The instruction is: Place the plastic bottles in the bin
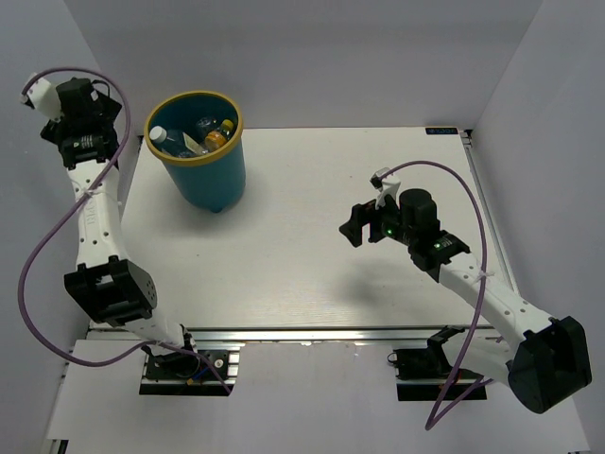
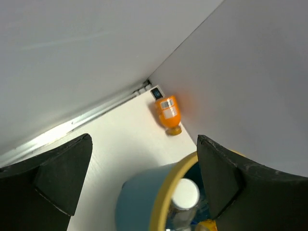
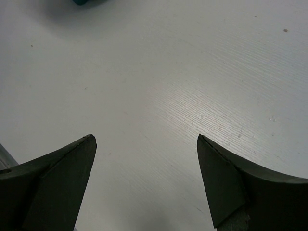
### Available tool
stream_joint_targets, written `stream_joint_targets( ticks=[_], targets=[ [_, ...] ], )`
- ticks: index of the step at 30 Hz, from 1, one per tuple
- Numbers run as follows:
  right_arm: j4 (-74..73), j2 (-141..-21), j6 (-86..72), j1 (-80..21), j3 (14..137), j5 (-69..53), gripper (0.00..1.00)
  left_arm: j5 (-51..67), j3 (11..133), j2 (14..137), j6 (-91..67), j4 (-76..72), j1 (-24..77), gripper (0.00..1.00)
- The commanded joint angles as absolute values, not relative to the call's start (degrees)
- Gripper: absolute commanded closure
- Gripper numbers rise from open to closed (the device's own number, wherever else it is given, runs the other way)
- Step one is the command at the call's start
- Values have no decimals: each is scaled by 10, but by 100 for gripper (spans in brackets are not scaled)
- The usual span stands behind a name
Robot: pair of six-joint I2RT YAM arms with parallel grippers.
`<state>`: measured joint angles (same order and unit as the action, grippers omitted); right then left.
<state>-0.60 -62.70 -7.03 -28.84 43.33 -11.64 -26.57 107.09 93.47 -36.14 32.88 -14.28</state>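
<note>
Plastic bottles inside teal bin

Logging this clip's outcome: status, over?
Hands open, empty: left hand, right hand. Several bottles in bin. One orange bottle out, lying by wall beyond bin. Nothing in the way.

Shows the right gripper spread wide, its dark fingers well apart. Frames white, faintly grained table between and beyond the gripper. Catches, far ahead of the gripper, a teal sliver of bin.
</note>
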Motion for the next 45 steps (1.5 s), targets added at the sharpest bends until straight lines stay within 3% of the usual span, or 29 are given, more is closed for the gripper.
stream_joint_targets(
  ticks=[1, 6, 18, 31, 45],
  targets=[
    [-18, -625, -62, -285, 453, -105, 11, -184, 1022, 908, -415, 333, -186, 2],
    [-23, -627, -55, -284, 456, -80, 11, -108, 951, 913, -459, 283, -244, 2],
    [-31, -661, -30, -284, 468, -57, 11, 32, 886, 1040, -470, 139, -248, 2],
    [-40, -747, -4, -282, 497, -16, 11, 43, 961, 1258, -514, -18, -195, 2],
    [-55, -799, 29, -267, 525, 47, 11, -64, 1218, 1496, -605, -59, -150, 2]
  ],
)
